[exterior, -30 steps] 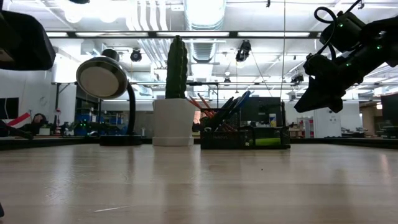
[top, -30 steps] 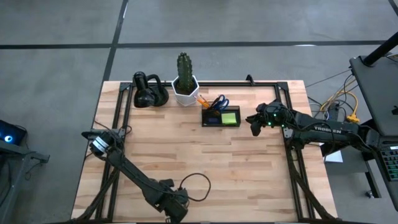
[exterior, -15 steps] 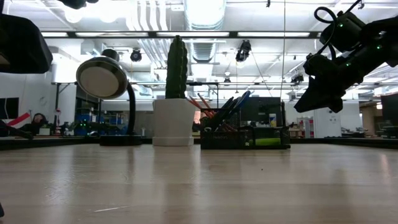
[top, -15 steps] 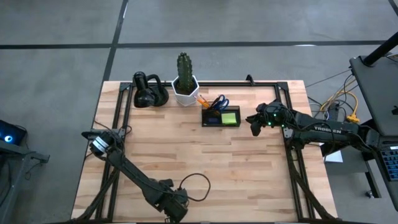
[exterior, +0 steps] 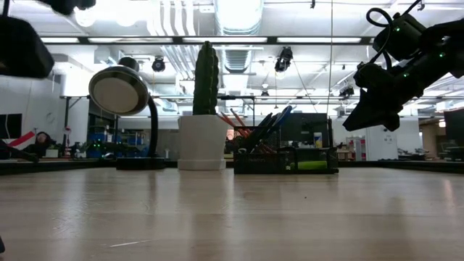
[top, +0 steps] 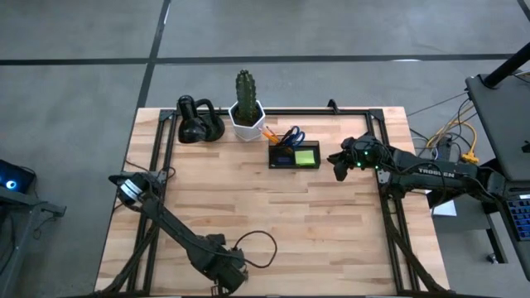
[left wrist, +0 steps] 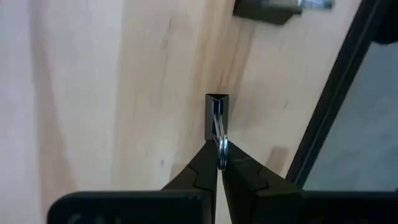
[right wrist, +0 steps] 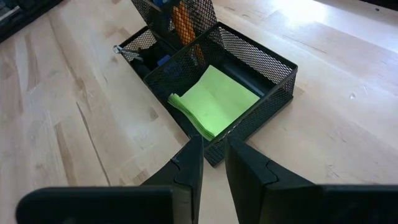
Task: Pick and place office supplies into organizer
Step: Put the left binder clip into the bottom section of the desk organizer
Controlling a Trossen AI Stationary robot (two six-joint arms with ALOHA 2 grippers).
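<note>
The organizer (top: 296,155) is a black mesh box at the table's far middle. It holds the lime-green sticky-note pad (right wrist: 214,99), a small blue block (right wrist: 163,60), orange pencils (right wrist: 183,22) and blue-handled scissors (top: 291,135). My right gripper (right wrist: 214,149) hovers just right of the organizer, slightly open and empty; the high view shows my right gripper (top: 338,165) above the table. My left gripper (left wrist: 218,155) is near the table's near edge, under its wrist (top: 217,273), shut on a tiny black clip (left wrist: 216,112). My left gripper pinches the clip's silver wire handle (left wrist: 221,138) between its two fingertips. The black clip body (left wrist: 216,111) sticks out beyond the fingertips, over the bare wood. Whether the body touches the table cannot be told.
A cactus in a white hexagonal pot (top: 246,112) and a black rounded gadget (top: 199,124) stand left of the organizer at the far edge. Black frame rails (top: 389,215) run along the table's sides. Bare wood (top: 273,207) fills the middle.
My left arm's wrist has shifted slightly toward the table's left, and in the low view its dark body has shifted a little. The right arm and the organizer have kept still.
</note>
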